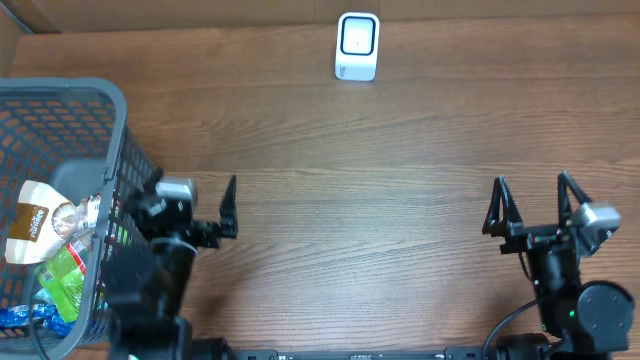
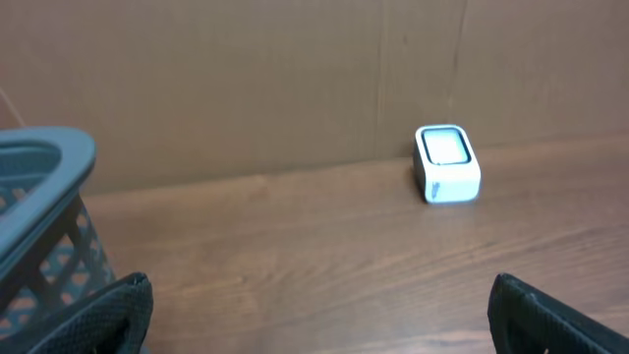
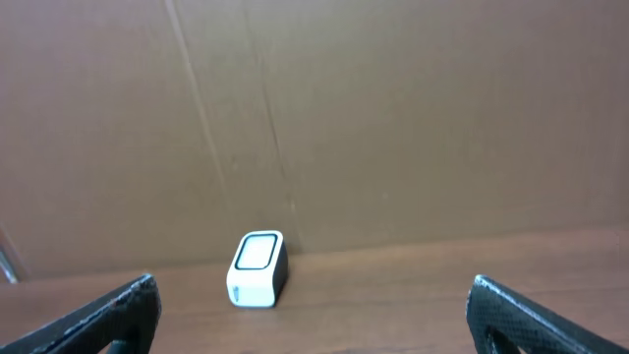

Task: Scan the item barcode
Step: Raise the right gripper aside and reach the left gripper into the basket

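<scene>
My left claw (image 1: 195, 182) and right claw (image 1: 531, 185) stand released; open bench (image 1: 380, 200) runs to the barcode scanner (image 1: 357, 46) at its far edge.

My left hand (image 1: 193, 195) and right hand (image 1: 532, 200) are matte black, each with two thin pointed fingers (image 1: 229, 200) and a silver-grey camera block (image 1: 597, 215); a black cable (image 1: 508, 322) loops beside my right arm.

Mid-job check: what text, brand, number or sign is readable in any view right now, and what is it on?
Nothing can be read.
Brown label on the bag in the basket: pale print, too blurred to read.
Green packet: markings too small to read.
Scanner: no text shows in any view.
</scene>
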